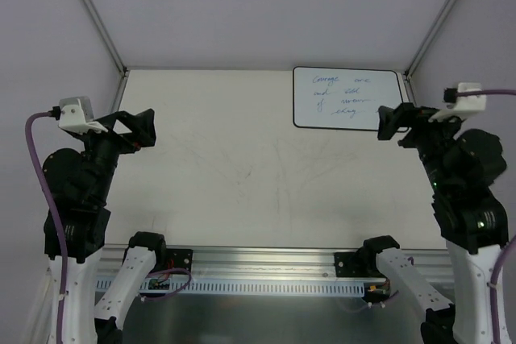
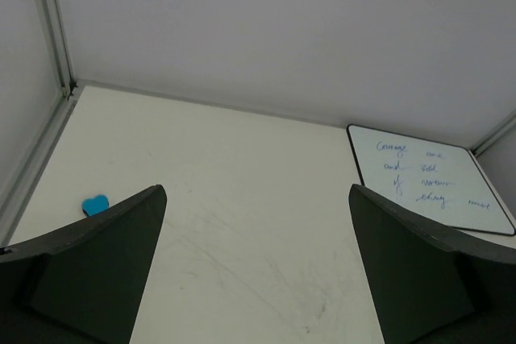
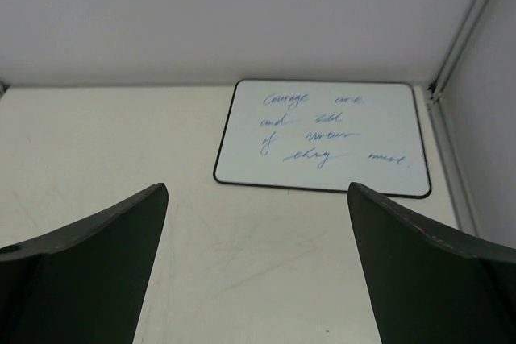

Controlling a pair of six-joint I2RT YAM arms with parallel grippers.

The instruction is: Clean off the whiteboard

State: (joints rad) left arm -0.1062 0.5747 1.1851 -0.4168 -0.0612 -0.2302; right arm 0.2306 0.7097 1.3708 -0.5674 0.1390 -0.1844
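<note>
The whiteboard (image 1: 347,98) lies flat at the table's (image 1: 242,175) 1 o'clock corner, its far edge near the back wall, with four lines of blue handwriting on it. The right gripper (image 1: 393,122) hangs above the table at the board's 5 o'clock corner, fingers spread wide. The left gripper (image 1: 135,128) hangs at the table's 9 o'clock side, also spread. In the left wrist view a small blue heart-shaped eraser (image 2: 95,205) lies at 8 o'clock, beside the left finger.
</note>
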